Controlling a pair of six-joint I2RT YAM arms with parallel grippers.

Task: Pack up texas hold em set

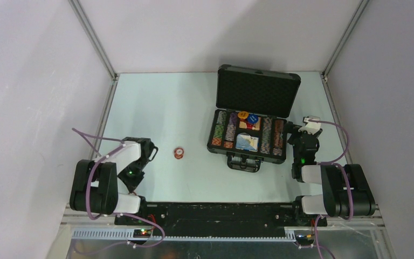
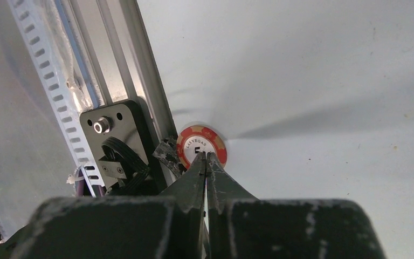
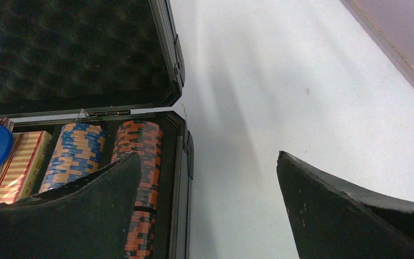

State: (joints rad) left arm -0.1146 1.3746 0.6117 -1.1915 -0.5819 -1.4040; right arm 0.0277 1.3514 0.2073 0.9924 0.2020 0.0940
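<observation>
Left claw (image 2: 206,157) is pinched shut, its tips close by a red-white chip (image 2: 200,143). The chip lies flat on the surface (image 1: 156,108), nearer the left edge and well apart from the open case (image 1: 246,155) toward the far right. Right claw (image 3: 207,156) gapes wide just beside the case's right end.

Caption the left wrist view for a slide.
Shut left gripper aimed at a lone red-white chip lying flat on the pale table.
</observation>
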